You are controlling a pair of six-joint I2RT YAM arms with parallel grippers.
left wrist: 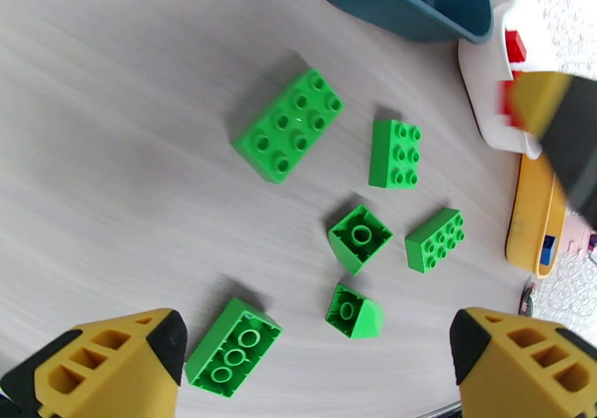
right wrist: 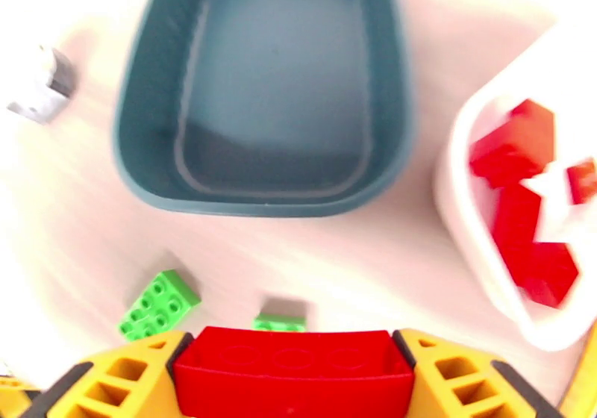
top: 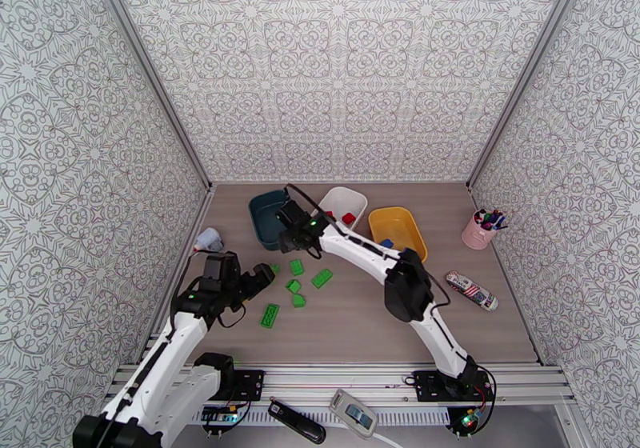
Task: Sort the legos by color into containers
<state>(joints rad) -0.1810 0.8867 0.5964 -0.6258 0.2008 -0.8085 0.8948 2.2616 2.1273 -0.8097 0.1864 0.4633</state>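
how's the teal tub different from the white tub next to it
Colour: the teal tub is dark, the white tub pale. Contents: the teal tub is empty, while the white tub holds several red bricks. Place: in the top view the teal tub sits left of the white tub. Both are shallow, rounded, upright tubs.

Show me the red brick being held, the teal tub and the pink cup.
red brick (right wrist: pixel 291 371): right wrist view, middle of its near face.
teal tub (right wrist: pixel 149 136): right wrist view, its left wall.
pink cup (top: pixel 477 238): top view, its outer side.
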